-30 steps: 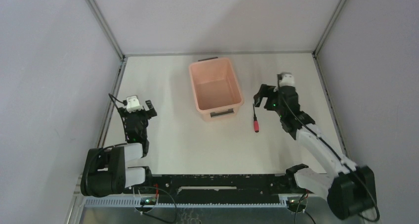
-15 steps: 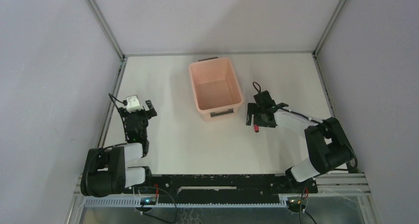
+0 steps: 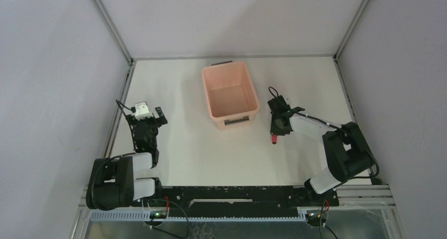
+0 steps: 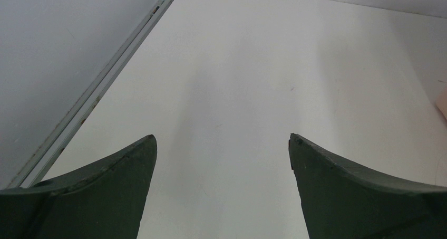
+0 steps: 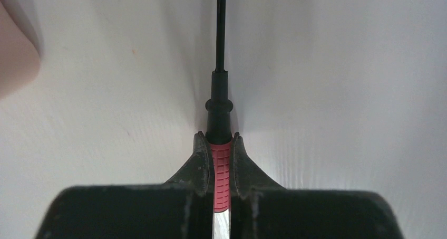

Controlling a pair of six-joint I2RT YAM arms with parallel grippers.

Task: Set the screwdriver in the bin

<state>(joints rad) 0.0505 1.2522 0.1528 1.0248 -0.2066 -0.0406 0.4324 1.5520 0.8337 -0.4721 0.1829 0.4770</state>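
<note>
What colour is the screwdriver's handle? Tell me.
Red, with a ribbed texture. The screwdriver shows it best in the right wrist view.

Smooth salmon plastic on the bin (image 3: 231, 96), slight sheen. Just right of the bin: screwdriver (image 5: 221, 165) with a ribbed red grip, rubbery-looking, and a matt black shaft. Scuffed, dull dark plastic on the fingers (image 5: 194, 168) of the right gripper (image 5: 217, 137). Under the bin, matt white table (image 3: 184, 139), faintly grainy up close.

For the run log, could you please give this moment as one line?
right gripper: shut on screwdriver | screwdriver: outside bin | left gripper: open, holding nothing
</note>
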